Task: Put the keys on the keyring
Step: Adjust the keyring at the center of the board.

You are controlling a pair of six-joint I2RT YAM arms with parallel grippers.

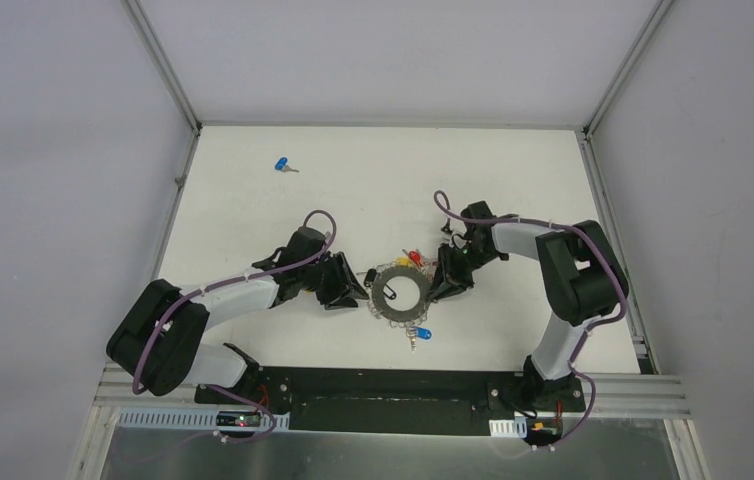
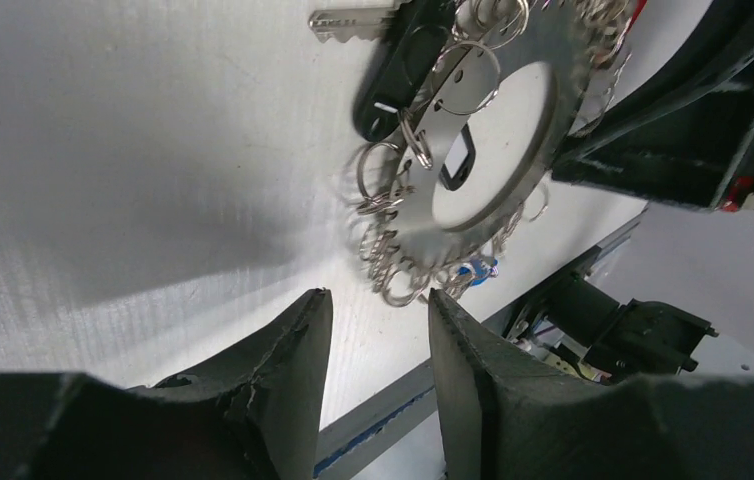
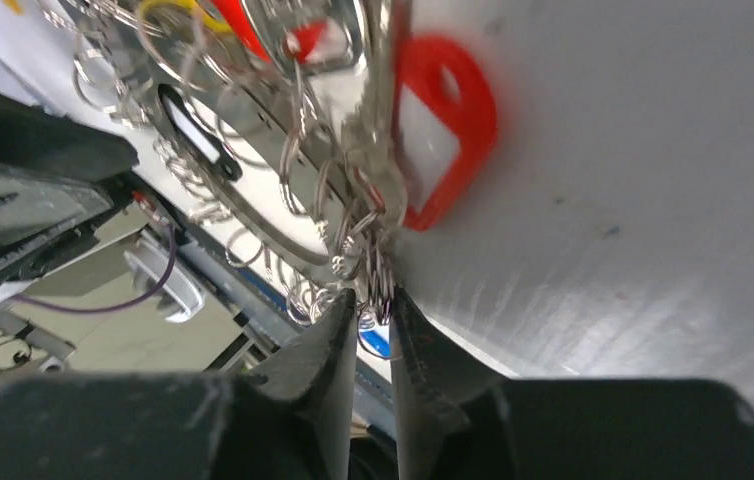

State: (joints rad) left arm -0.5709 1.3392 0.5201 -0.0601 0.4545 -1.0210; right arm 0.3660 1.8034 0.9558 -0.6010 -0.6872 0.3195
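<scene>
While the white surface (image 1: 513, 180) carried everything, the two arms reached inward from either side and met over its middle. The left arm (image 1: 233, 295) came in from the left and the right arm (image 1: 573, 270) bent down from the right, so that the keyring (image 1: 383, 293) lay flat between them, nearer the arm bases than the far wall.

That keyring was a broad grey metal ring fringed with small split rings and keys. The right gripper (image 3: 374, 310) sat at its right edge with its fingers drawn almost together, and its wrist view showed a bunch of the small split rings pinched between the tips, so it seemed clamped on the fringe. The left gripper (image 2: 381, 315) hung just beside the ring's left edge, fingers apart with only bare surface between them, touching nothing.

Among the smaller things, a red tag (image 3: 443, 130) and a yellow head (image 1: 403, 263) showed at the ring's far edge, and a blue head (image 1: 422, 334) at its near edge. Whether the yellow and that blue one were threaded on or merely lying against the fringe was too small to tell.

One blue-headed key (image 1: 284, 166) lay loose and alone, well apart from the ring toward the far left corner. Judging by that, the task was unfinished: at least this key was not yet fetched and threaded, and the free left gripper looked the likelier one to go for it.
</scene>
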